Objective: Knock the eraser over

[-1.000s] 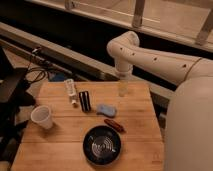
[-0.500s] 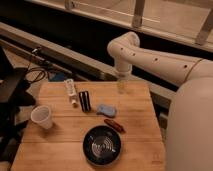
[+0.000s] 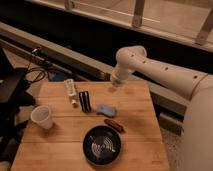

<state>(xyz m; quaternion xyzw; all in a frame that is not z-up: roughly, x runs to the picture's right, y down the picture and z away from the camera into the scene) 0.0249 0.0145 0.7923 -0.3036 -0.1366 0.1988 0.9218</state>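
Across the last second your gripper [image 3: 116,83] has moved and come a little lower over the far edge of the table [image 3: 137,117], and the eraser [image 3: 85,100] sits where it sat. Whether the gripper is apart or together cannot be told from this view. I judge that the approach has begun and the knock is not yet done.

The eraser lies well apart from your gripper, nearer the camera and off to the view's left of it. Whether it stands on end or lies flat is hard to tell from here.

Mind the neighbours. The white tube [image 3: 71,91] lies just beside the eraser, on the side away from your gripper, so a push from your side would likely drive the eraser into it. The light-blue pad [image 3: 106,109] sits almost straight toward the camera from your gripper, near the eraser's right flank and close to a direct line of approach. Beyond the pad are a small reddish object [image 3: 114,125] and a black bowl [image 3: 102,145]. A paper cup [image 3: 42,116] stands furthest from your gripper, past the eraser. Come in above the pad, then sweep low.
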